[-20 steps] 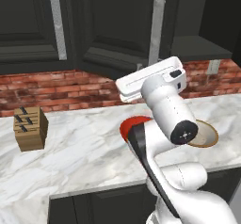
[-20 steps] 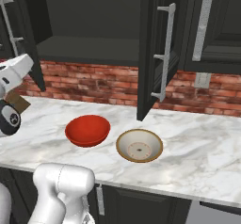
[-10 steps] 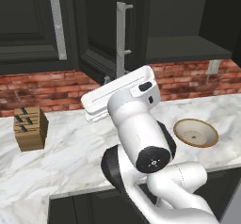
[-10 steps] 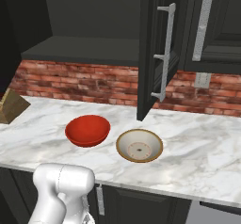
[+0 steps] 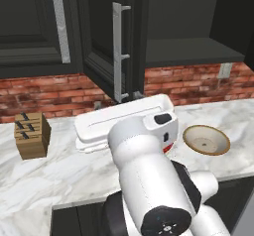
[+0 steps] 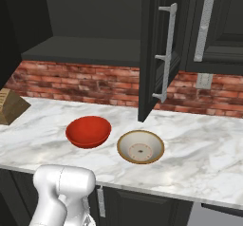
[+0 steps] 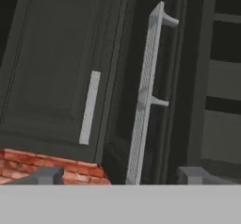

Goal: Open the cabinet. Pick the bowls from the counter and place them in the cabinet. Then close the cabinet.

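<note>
A wooden knife block (image 5: 31, 135) is parked against the red brick backsplash (image 6: 85, 83), and an outlet (image 6: 204, 81) is set into it.

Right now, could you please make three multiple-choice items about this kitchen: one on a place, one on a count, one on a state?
1. Where is the red bowl?
A. on the cabinet shelf
B. on the marble counter
C. in the end effector

2. How many bowls are on the counter?
A. one
B. two
C. three

3. The cabinet doors are:
A. both shut
B. open
C. removed

Answers: 1 B, it sits beside the tan-rimmed bowl on the marble. 2 B, one red and one tan-rimmed. 3 B, the shelf inside shows and the doors stand swung out.
</note>
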